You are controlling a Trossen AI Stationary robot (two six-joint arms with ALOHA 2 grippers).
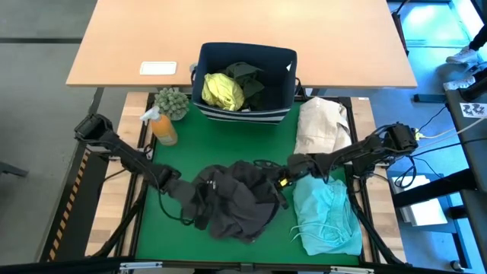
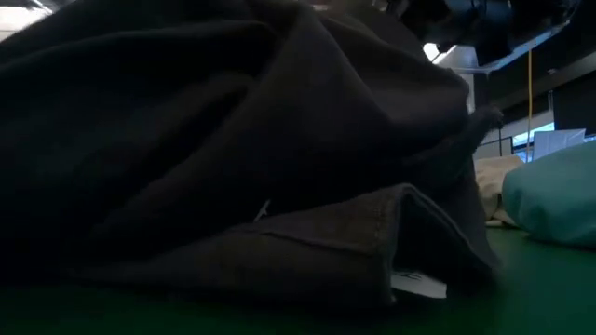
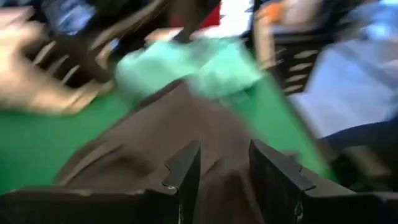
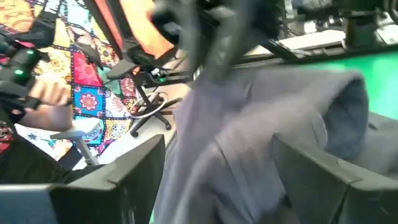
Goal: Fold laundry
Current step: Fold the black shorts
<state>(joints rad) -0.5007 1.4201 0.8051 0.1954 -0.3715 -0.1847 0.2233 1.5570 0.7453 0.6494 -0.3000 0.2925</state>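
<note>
A charcoal grey garment (image 1: 237, 199) lies bunched in the middle of the green mat (image 1: 190, 144) and fills the low view (image 2: 233, 140), its lower folds on the mat. My left gripper (image 1: 196, 196) is part open at the garment's left side, and my right gripper (image 1: 277, 183) is open at its right side. A turquoise garment (image 1: 329, 219) lies crumpled on the mat at the near right. My left gripper has dark cloth (image 3: 221, 155) ahead of its two parted fingers (image 3: 186, 177), coming almost level from the table's left. My right gripper holds nothing between its widely spaced fingers (image 4: 127, 177), coming level from the table's right. The cloth rises in folds ahead of the fingers.
A navy bin (image 1: 283, 84) at the far edge holds a yellow-green shirt (image 1: 222, 90) and a dark garment (image 1: 248, 76). A cream-beige bundle (image 1: 323, 125) lies at the far right. An orange spray bottle (image 1: 163, 128) and a small plant (image 1: 173, 102) stand at the far left.
</note>
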